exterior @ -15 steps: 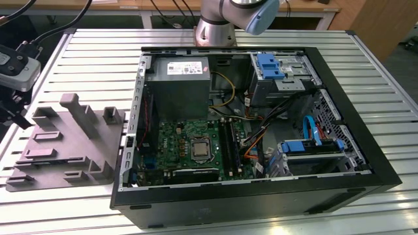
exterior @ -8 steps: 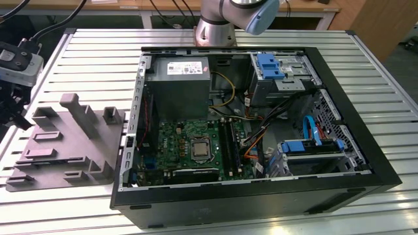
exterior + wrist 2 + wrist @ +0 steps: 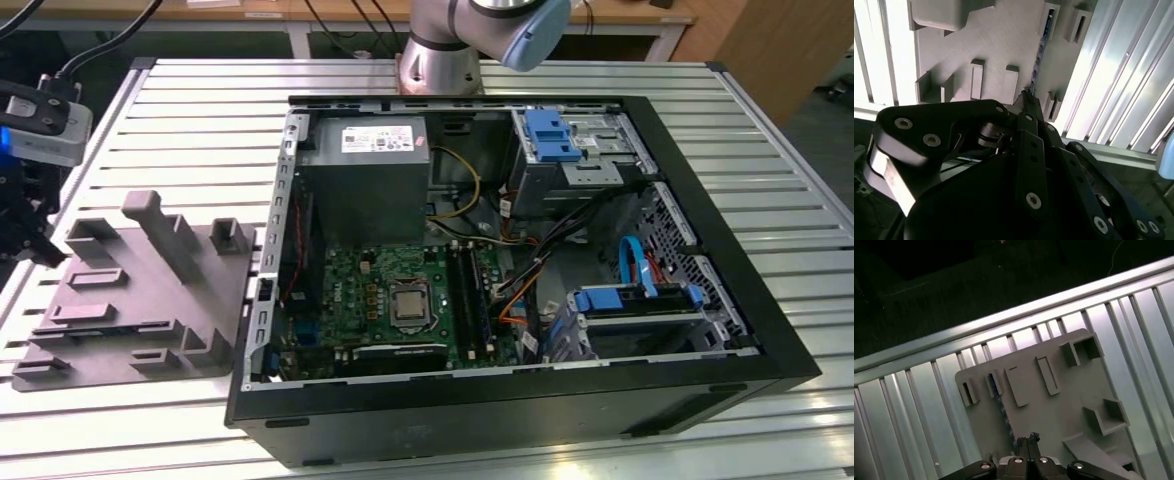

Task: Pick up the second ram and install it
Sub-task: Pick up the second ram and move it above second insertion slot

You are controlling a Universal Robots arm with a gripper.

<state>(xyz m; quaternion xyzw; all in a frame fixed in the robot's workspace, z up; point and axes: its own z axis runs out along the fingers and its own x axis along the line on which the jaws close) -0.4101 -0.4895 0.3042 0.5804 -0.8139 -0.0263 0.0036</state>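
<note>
- The claw (image 3: 1026,97) was clenched, its black fingertips drawn together to a point with nothing gripped between them.
- Right under those tips began the second ram (image 3: 1040,50), a thin dark blue strip standing on its long edge. It ran straight away from the claw, which hung over its near end. I could not tell whether the two touched.
- The ram sat in a narrow slot of the grey holder tray (image 3: 999,40), whose raised blocks and pockets spread out to both sides of it below the claw.
- The tray lay flat on the ribbed metal bench (image 3: 200,110), directly beneath the claw.
- Well away from the claw, past the tray's far side, an open black computer case (image 3: 534,405) lay on the same bench.
- Inside it, the green motherboard (image 3: 374,290) faced up, with its long black slot rails (image 3: 467,285) beside the processor socket.
- Farthest off, the arm's base (image 3: 441,55) stood behind the case.
</note>
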